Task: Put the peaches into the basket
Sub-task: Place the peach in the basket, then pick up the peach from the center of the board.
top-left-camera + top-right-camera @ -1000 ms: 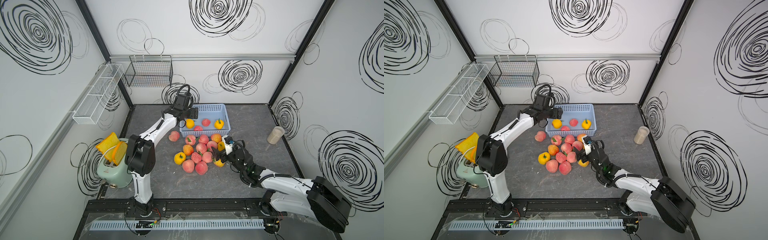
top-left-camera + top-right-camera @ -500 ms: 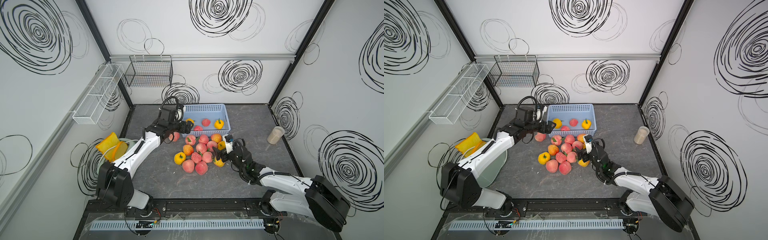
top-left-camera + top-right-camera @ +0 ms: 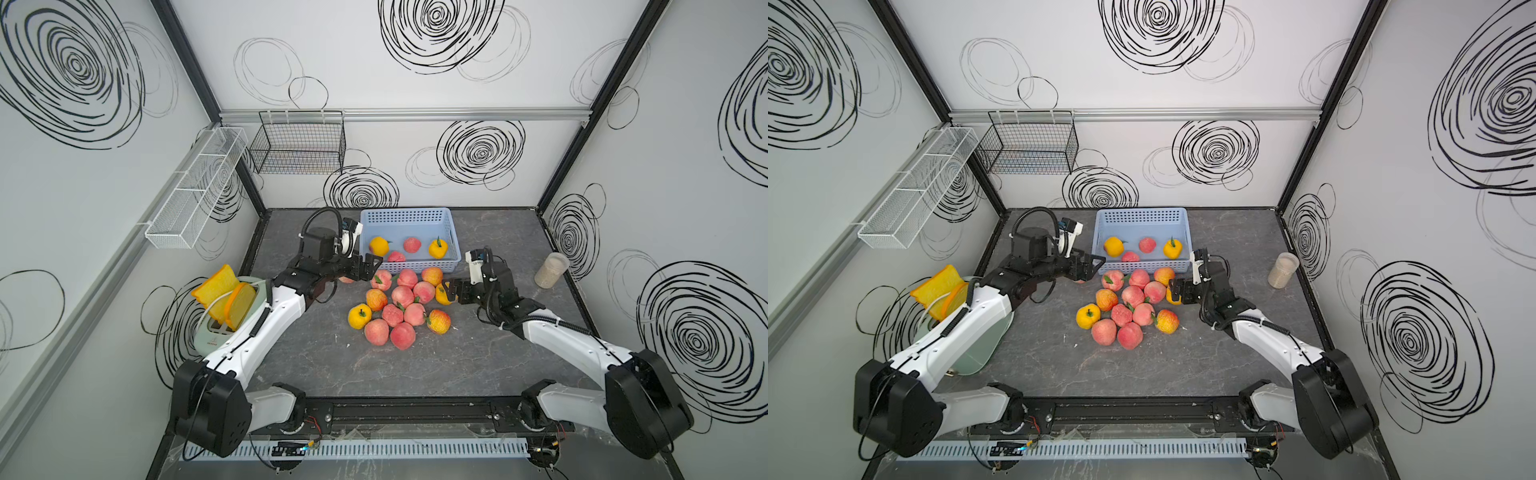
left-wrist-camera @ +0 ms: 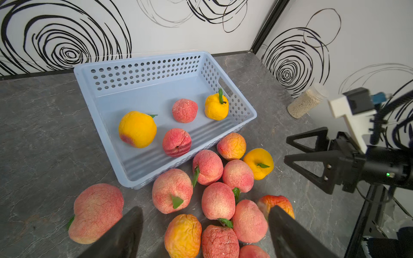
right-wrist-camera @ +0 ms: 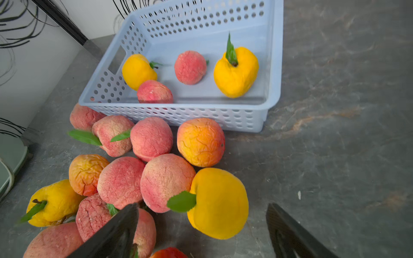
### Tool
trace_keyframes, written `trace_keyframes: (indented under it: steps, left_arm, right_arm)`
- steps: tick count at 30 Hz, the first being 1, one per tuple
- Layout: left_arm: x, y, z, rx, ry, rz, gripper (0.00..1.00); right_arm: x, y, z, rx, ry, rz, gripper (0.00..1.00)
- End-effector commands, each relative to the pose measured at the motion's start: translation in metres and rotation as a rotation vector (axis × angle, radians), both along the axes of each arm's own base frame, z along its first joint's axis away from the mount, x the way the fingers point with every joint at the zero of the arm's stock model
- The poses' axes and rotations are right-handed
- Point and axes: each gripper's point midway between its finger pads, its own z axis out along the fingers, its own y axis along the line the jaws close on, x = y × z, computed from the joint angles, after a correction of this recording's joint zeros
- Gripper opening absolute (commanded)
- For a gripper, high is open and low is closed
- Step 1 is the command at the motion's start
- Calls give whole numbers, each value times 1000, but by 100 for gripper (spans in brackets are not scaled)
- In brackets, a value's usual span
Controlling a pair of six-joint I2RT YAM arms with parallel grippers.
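Note:
The light blue basket [image 3: 405,212] stands at the back of the table with several peaches in it, two yellow [image 3: 379,246] and two pink [image 3: 411,244]. In front of it lies a pile of pink and yellow peaches [image 3: 402,296]. My left gripper [image 3: 365,266] hovers open at the basket's front left corner, over the pile's left edge; one pink peach [image 4: 96,212] lies just outside its fingers [image 4: 125,232]. My right gripper [image 3: 453,291] is open at the pile's right edge, with a yellow peach [image 5: 220,201] lying between its fingers [image 5: 116,232], touching neither.
A green toaster with bread slices [image 3: 224,307] stands at the table's left edge, under my left arm. A jar of grains [image 3: 550,270] is at the right edge. A black wire basket [image 3: 299,145] and a white mesh rack [image 3: 195,191] hang on the walls.
My left gripper has drawn back from the basket's left side and dropped low toward its front left corner, staying open. The right gripper has shifted back and to the right.

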Motion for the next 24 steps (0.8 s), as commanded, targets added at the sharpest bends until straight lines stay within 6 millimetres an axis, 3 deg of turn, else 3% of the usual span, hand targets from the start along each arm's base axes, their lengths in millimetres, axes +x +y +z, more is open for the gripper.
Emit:
trace_keyframes:
  steps: [1,8,15,24]
  left_arm:
    - [-6,-13,19,-31,-67,-44,92]
    - [0,-14,12,-78,5,-41,92]
    - [1,-6,18,-92,-9,-23,92]
    - [0,-5,25,-98,-26,-22,92]
  right_arm:
    - [-3,6,-10,74,138,41,93]
    - [14,1,-32,108,234,35,92]
    - [24,3,-49,127,276,10,91]
    - [32,6,-64,138,306,-6,82]
